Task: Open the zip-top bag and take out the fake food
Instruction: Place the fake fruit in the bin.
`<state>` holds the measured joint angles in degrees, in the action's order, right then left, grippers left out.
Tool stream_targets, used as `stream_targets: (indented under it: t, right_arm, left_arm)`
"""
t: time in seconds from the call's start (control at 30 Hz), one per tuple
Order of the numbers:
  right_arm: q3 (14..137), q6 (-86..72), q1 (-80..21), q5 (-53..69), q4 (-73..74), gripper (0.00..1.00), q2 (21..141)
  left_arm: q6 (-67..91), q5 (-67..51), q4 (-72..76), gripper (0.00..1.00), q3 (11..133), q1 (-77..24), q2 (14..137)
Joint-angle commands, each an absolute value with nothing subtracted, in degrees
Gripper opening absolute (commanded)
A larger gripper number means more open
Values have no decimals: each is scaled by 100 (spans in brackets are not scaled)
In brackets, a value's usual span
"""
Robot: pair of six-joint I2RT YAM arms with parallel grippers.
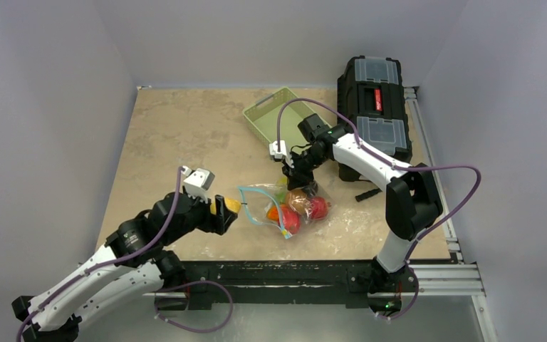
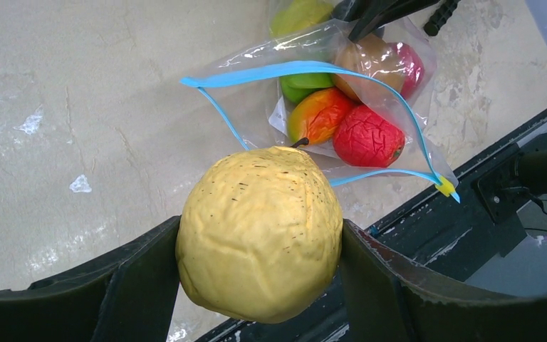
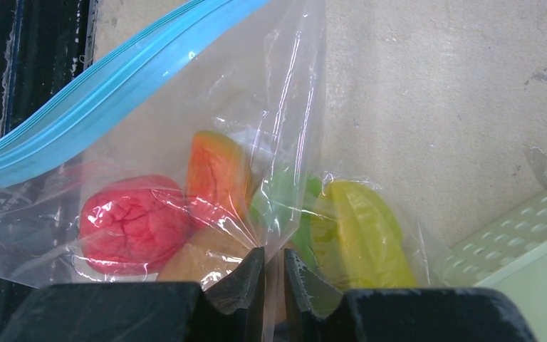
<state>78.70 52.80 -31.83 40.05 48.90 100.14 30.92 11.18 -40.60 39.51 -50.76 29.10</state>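
Your zip-top bag (image 3: 206, 107) lies open-mouthed, fake food (image 3: 134, 224) inside; left jaws clamp a yellow pear (image 2: 260, 231), right jaws nearly together, pinching bag film.

Your left tool (image 2: 260, 246) shows only two fingers (image 2: 139, 285), cut off by the wrist view's lower edge, and the yellow fruit (image 2: 260, 206) clamped between them hides the tabletop (image 2: 78, 107) beneath. At your right tool (image 3: 272, 281), film of the zip-top bag (image 3: 185, 100) drops into the slim gap; whether it is pinched you cannot tell. The green piece (image 3: 285, 203) is half hidden behind its neighbours, and the basket (image 3: 534, 235) is cropped at the corner.
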Motion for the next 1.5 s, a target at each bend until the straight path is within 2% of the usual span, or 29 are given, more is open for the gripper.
stream_targets:
  t: [0.0, 0.1, 0.37, 0.5, 1.13, 1.47]
  right_arm:
    - [7938, 5372, -3151, 4131, 4948, 17, 10046]
    - [7945, 5364, -3153, 4157, 4948, 22, 10042]
    - [8012, 5375, -3101, 4422, 5030, 45, 9944]
    - [8024, 5382, -3064, 4506, 5054, 52, 9883]
    - [8038, 5411, -2889, 4658, 5099, 64, 9668]
    - [8031, 5447, -2774, 4701, 5114, 65, 9559]
  left_arm:
    - [2966, 1222, -3684, 0, 4198, -5006, 3008]
    - [2938, 1197, -3592, 0, 4247, -4963, 3104]
    - [2824, 892, -3217, 0, 4303, -4702, 3441]
    - [2788, 690, -2983, 0, 4307, -4528, 3599]
    - [2797, 27, -2264, 0, 4302, -4028, 4162]
    - [2873, -343, -1878, 0, 4272, -3839, 4414]
